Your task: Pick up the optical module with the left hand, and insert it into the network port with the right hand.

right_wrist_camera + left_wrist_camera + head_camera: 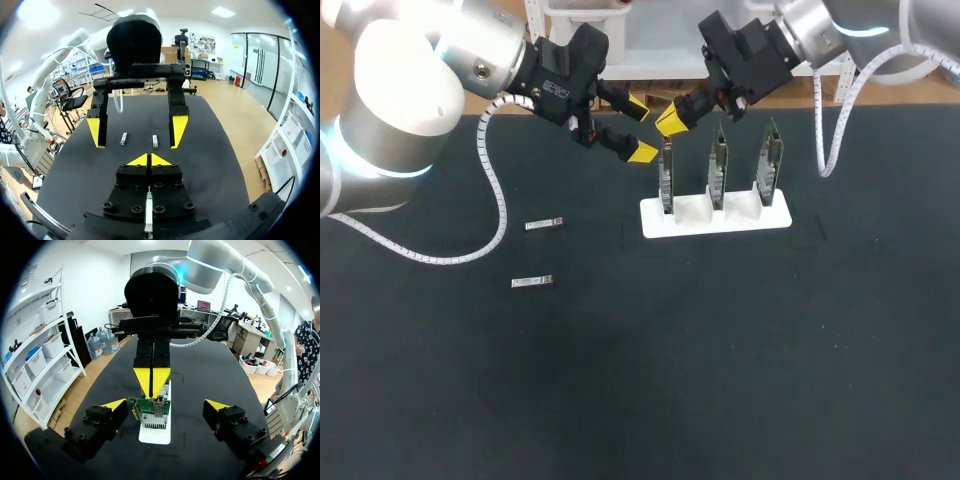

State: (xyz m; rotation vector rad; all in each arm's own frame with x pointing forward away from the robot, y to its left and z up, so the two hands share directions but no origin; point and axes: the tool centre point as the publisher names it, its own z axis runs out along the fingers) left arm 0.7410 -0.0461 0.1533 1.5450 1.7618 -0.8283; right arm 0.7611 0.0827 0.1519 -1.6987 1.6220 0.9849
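Nothing legible anywhere: the tiny white print on the left arm's black plastic wrist housing (558, 82) is too small to read.

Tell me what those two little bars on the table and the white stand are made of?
The farther bar and nearer bar look like metal: silvery grey, faintly shiny. The white stand looks like matte plastic: evenly white, without glare, though I can't be sure.
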